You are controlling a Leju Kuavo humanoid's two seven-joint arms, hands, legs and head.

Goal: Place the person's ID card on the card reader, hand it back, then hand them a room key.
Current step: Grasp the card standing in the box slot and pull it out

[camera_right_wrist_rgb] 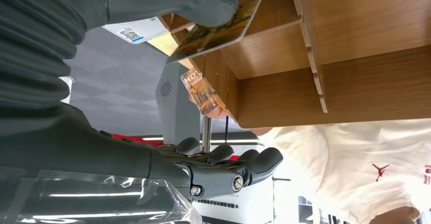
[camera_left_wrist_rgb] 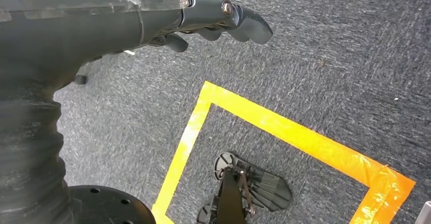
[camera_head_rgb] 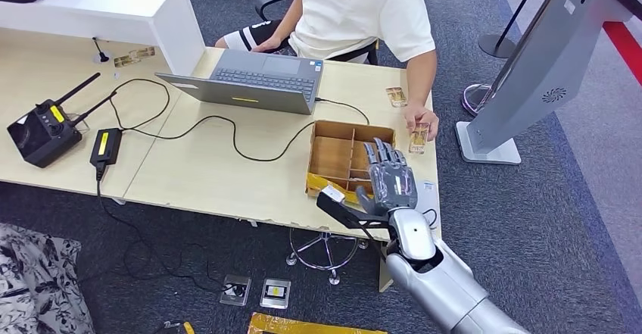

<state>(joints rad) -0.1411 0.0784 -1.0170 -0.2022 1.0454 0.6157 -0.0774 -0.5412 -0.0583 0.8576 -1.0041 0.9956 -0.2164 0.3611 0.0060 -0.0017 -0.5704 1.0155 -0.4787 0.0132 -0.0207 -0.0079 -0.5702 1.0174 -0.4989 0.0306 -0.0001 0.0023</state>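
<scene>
Head view shows the right hand [camera_head_rgb: 391, 176] over a compartmented wooden box [camera_head_rgb: 341, 154], fingers spread, thumb touching a glossy card [camera_right_wrist_rgb: 216, 31] in the right wrist view. At one o'clock, the person's hand [camera_head_rgb: 420, 122] holds another card [camera_head_rgb: 419, 138] on the pale surface [camera_head_rgb: 204, 167]. A grey laptop [camera_head_rgb: 261, 80] sits at ten o'clock. The left hand [camera_left_wrist_rgb: 218, 18] hangs over speckled carpet [camera_left_wrist_rgb: 330, 56], fingers loosely curled.

An office set up as a reception desk. A laptop [camera_head_rgb: 253, 80] sits on a pale wooden table [camera_head_rgb: 189, 175]. Grey carpet [camera_head_rgb: 545, 220] and a kiosk stand [camera_head_rgb: 530, 69] surround it
</scene>
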